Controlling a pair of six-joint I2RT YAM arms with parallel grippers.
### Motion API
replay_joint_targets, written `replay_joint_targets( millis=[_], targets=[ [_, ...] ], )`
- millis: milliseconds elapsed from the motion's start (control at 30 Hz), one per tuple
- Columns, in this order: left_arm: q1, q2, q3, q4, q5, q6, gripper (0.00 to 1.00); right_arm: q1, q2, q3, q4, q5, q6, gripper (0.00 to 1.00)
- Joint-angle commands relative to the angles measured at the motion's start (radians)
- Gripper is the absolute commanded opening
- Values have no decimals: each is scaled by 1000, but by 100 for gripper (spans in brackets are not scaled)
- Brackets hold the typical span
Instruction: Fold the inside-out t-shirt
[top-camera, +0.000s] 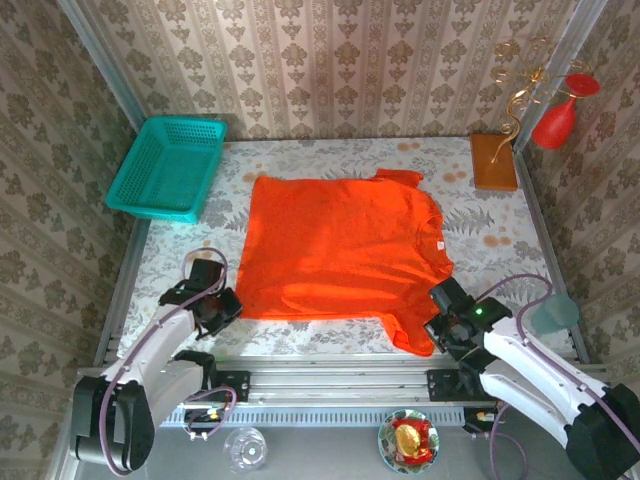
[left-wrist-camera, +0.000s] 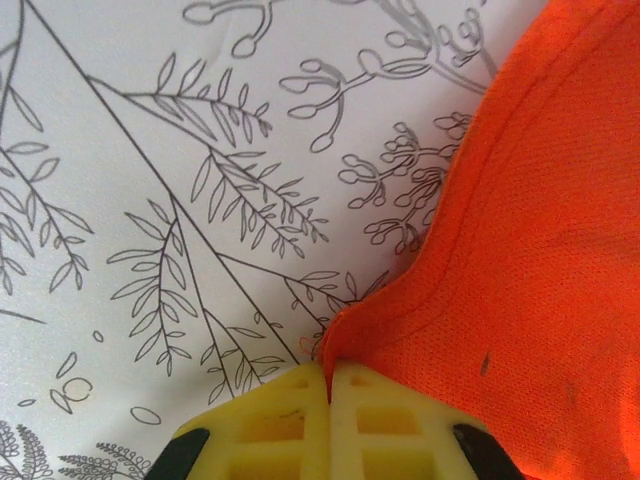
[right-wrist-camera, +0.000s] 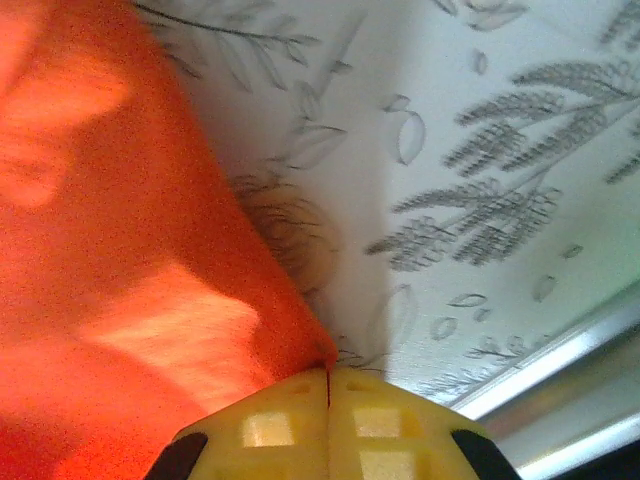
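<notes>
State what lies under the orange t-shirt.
The t-shirt lies flat on the leaf-print table cover, which shows around it; anything beneath the cloth itself is covered and cannot be seen.

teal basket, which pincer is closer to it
Left. The left pincer pinches the near-left corner of the orange t-shirt, in front of the teal basket; the right pincer pinches its near-right sleeve, across the shirt.

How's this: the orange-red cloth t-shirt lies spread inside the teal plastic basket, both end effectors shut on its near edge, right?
Not inside: the top view shows the orange-red cloth t-shirt spread on the table beside the teal plastic basket; rest holds.
</notes>
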Motion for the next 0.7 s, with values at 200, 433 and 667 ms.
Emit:
replay_joint_targets(
  millis=[200,433,667],
  targets=[
    [44,-107,286,-27,21,165,0,-30,-70,309,56,252,-239,0],
    [78,-109,582,87,108,324,0,-120,13,700,145,326,-654,0],
    [84,-129,863,174,161,434,0,-132,20,1073,219,396,-920,0]
  ],
)
